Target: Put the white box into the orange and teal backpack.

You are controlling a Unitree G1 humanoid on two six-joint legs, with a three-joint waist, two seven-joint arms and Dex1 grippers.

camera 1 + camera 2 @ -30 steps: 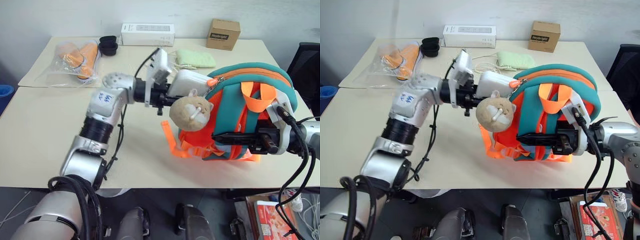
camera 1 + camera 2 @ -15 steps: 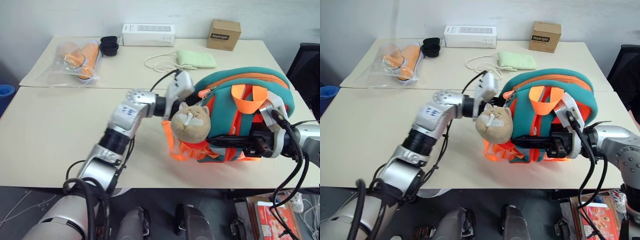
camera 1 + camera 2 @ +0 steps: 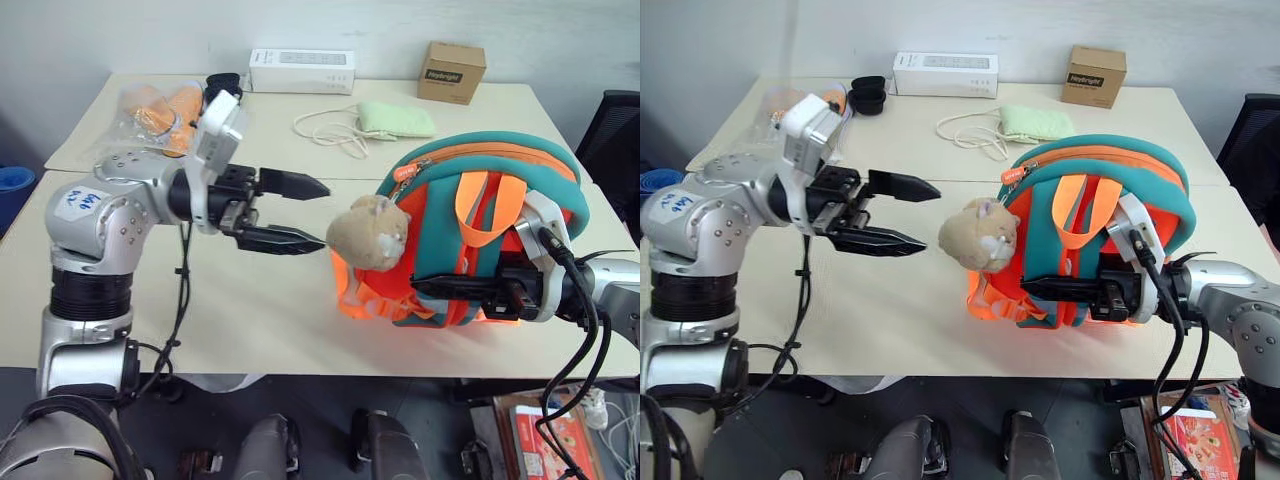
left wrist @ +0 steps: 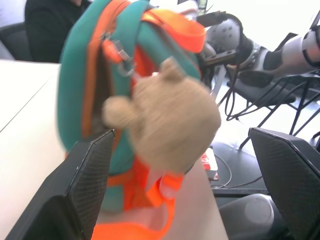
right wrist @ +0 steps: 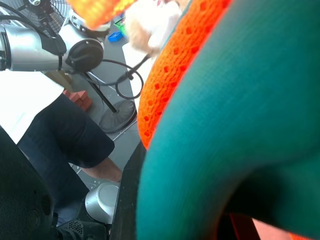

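Your backpack [image 3: 480,230] stands on the table [image 3: 150,300] — soft, floppy, so keep the right gripper [image 3: 455,290] clamped on its teal strap. Left gripper [image 3: 300,212] hangs spread wide and empty, near the plush [image 3: 368,230]. The box can't be seen — likely inside, though you can't confirm it.

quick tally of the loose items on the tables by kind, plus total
Boxes: 2, long white carton and brown cardboard box
Bags: 2, orange and teal backpack, clear plastic bag
Pouches: 1, green pouch
Black cups: 1 pair
Total: 6
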